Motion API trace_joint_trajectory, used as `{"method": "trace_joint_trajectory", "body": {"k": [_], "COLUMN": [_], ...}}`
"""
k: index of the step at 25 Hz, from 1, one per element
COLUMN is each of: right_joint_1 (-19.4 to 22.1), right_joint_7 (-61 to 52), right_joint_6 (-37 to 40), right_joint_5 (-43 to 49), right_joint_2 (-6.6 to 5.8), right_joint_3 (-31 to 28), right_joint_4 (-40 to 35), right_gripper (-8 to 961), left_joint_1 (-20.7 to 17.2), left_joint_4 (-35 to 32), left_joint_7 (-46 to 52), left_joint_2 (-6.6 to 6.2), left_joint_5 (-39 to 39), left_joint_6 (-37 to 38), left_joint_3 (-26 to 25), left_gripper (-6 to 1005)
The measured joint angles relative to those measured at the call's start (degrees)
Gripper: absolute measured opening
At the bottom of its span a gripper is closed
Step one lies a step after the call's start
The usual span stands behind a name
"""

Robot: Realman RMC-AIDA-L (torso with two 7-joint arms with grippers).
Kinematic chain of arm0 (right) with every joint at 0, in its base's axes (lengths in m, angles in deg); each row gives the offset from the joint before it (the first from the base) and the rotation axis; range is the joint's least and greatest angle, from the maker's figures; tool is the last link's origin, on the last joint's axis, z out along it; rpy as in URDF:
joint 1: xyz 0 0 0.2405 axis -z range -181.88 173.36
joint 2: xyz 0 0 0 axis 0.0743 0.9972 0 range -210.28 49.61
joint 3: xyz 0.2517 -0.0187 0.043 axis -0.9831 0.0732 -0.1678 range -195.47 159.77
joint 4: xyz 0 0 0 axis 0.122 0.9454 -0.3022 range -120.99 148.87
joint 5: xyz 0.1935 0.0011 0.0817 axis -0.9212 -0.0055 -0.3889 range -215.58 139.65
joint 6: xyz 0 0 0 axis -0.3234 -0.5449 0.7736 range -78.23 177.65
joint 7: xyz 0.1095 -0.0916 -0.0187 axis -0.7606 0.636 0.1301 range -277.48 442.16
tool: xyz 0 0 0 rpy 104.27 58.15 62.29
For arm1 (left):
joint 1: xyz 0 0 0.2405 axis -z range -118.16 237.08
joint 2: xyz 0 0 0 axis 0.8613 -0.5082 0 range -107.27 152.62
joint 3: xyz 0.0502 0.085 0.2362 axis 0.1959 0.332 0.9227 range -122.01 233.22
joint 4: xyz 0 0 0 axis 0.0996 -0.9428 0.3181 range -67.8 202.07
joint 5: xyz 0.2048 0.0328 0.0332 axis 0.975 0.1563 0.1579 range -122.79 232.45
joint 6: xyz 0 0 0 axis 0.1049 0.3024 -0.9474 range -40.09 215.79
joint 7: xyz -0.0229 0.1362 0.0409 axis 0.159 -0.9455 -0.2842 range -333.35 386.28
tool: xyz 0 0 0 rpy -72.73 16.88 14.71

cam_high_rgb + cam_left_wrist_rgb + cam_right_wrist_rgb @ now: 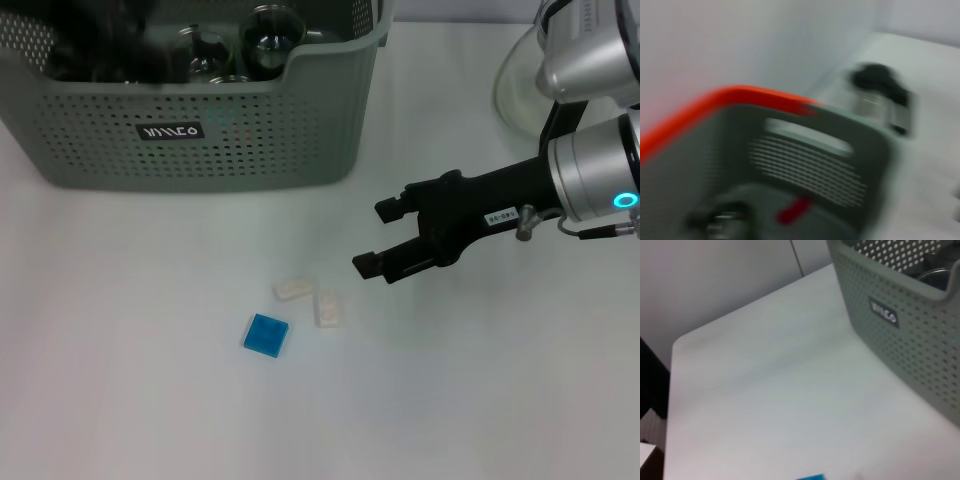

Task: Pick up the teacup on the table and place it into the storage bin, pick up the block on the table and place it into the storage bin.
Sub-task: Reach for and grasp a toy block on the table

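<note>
Right gripper point(382, 238) hovers over the white table point(120, 400), black fingers point(368, 265) spread apart, holding nothing. Flat square blue block point(267, 334) lies on the table near two pale blocks point(312, 298). Perforated grey-green storage bin point(200, 140) sits behind, glassware point(268, 35) inside. Left gripper is a dark blur over the bin.
</note>
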Motion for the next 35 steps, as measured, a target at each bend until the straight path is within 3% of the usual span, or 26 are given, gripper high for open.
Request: {"method": "trace_joint_trajectory", "body": {"k": [3,5,8,13,23,35], "right_joint_1": [0.0,0.0,-0.2,-0.9,-1.2,-1.3], "right_joint_7": [0.4,0.5,0.5,0.5,0.4,1.3], "right_joint_6": [-0.2,0.0,0.0,0.2,-0.2,-0.4], "right_joint_5": [0.0,0.0,0.0,0.0,0.0,0.1], "right_joint_2": [-0.07,-0.18,-0.37,-0.46,-0.12,0.01], "right_joint_3": [-1.1,-1.9,-2.6,-2.6,-2.5,-2.6], "right_joint_4": [0.3,0.6,1.6,2.8,3.0,4.1], "right_gripper": [946,946,946,946,946,946], "left_joint_1": [-1.4,-4.7,-9.3,-10.8,-8.9,-4.6], "left_joint_4": [-3.9,-7.9,-10.7,-7.7,4.4,14.0], "left_joint_7": [-4.6,-6.7,-8.6,-11.7,-11.9,-11.5], "left_joint_2": [2.25,3.96,5.88,8.32,8.36,8.49], "left_joint_5": [-0.7,-1.3,-0.6,3.5,11.8,13.6], "left_joint_6": [7.1,7.5,5.9,2.2,-6.5,-12.4], "left_joint_3": [1.6,6.7,16.6,24.9,40.7,47.7], "left_gripper": [821,896,917,951,924,891]}}
